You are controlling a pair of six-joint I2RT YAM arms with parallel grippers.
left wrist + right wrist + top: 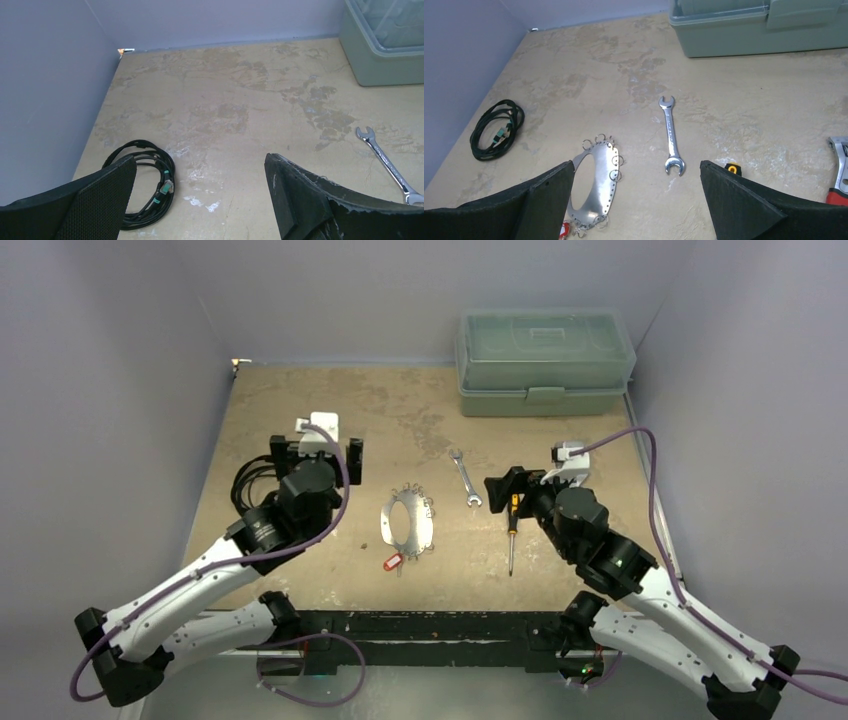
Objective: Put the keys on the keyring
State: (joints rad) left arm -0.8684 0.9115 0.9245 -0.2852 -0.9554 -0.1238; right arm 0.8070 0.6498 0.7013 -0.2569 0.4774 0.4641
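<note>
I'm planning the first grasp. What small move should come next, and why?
Probably ease the open right gripper leftward over the keyring: it lies flat and untouched in that wrist view, while the left gripper points away from it.

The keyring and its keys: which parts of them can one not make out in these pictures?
- Top external view: the wire rings around the keyring are too small to count.
- Right wrist view: the keyring's left side is hidden by a finger.
- Left wrist view: the keyring is out of frame.
</note>
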